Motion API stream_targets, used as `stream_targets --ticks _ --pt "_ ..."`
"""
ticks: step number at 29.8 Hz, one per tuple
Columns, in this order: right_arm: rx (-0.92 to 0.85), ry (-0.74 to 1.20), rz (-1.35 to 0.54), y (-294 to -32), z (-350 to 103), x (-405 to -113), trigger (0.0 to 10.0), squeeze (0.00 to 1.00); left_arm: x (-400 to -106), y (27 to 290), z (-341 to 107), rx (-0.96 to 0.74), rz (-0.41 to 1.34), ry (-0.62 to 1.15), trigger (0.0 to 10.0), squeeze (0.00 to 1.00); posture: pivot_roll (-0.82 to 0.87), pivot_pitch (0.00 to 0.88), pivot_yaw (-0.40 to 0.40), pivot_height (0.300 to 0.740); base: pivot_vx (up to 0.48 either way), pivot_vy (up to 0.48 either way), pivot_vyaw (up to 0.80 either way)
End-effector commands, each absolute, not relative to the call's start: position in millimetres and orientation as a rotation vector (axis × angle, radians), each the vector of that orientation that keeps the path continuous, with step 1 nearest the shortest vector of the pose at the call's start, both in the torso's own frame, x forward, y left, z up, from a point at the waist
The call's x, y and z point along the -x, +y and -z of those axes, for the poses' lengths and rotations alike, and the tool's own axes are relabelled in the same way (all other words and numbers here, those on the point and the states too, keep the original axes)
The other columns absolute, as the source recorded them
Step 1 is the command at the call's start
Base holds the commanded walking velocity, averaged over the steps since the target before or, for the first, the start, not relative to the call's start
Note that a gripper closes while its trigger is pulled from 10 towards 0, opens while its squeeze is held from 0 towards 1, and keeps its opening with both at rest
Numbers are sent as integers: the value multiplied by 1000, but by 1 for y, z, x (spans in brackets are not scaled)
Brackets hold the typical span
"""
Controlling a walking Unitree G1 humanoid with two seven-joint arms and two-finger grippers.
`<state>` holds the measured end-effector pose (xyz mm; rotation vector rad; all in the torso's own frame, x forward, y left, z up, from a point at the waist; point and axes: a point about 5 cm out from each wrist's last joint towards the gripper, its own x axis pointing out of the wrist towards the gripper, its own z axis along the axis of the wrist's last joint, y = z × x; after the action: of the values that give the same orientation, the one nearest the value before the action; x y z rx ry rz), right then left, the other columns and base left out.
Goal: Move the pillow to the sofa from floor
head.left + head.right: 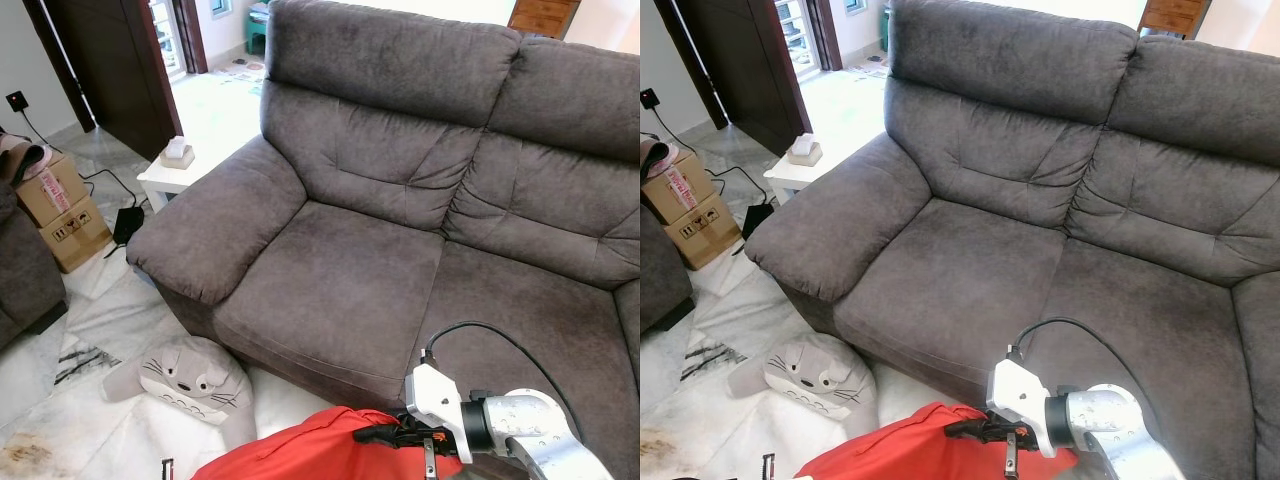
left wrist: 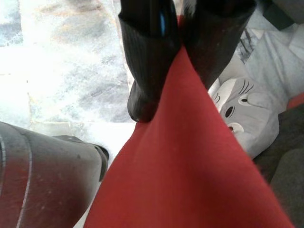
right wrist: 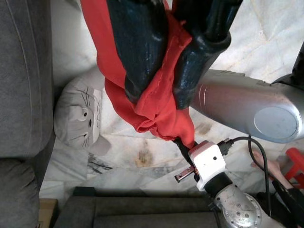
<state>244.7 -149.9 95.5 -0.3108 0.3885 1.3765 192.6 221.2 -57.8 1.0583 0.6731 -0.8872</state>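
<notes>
Silver right arm [image 1: 535, 430], white wrist block, black cable [image 1: 490, 335].

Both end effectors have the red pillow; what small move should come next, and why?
Probably lift it forward over the grey sofa seat: the red fabric pillow hangs below the seat's front edge, pinched by the left end effector and right end effector.

Head cameras above sofa [image 1: 420, 250]; downward
</notes>
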Motion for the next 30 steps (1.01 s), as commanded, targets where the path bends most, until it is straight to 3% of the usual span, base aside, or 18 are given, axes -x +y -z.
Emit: stream_targets --ticks 1,10,14,19,20,21,22,23,24,30 --pt "316 278 -1398 -143 -109 -248 10000 0 -186 227 61 -1061 881 715 0 0 77 110 -6 740 0 0 0" --pt "304 297 -1349 -144 -95 -249 10000 0 -205 225 49 -893 709 642 0 0 83 105 -3 740 0 0 0" --pt "381 289 -1232 -148 -85 -256 10000 0 -218 225 40 -834 646 594 0 0 90 98 -1 740 0 0 0" --pt "372 311 -985 -158 -68 -266 10000 0 -258 236 3 -655 305 401 0 0 94 82 0 740 0 0 0" --pt "372 311 -985 -158 -68 -266 10000 0 -258 236 3 -655 305 401 0 0 94 82 0 740 0 0 0" --pt "373 334 -844 -164 -59 -272 10000 0 -269 235 -8 -521 190 344 1882 0 97 78 -2 740 0 0 0" --pt "374 353 -763 -168 -54 -276 10000 0 -273 234 -14 -464 149 317 1882 0 97 78 -2 740 0 0 0" --pt "371 368 -672 -172 -50 -279 10000 0 -277 231 -20 -416 124 283 7294 0 99 74 -4 740 0 0 0" --pt "361 377 -596 -176 -46 -282 10000 0 -279 228 -25 -378 111 258 10000 0 99 74 -4 740 0 0 0" --pt "-35 334 -302 -172 -42 -286 10000 0 -289 206 -48 -148 -11 105 10000 0 102 70 -4 740 0 0 0"
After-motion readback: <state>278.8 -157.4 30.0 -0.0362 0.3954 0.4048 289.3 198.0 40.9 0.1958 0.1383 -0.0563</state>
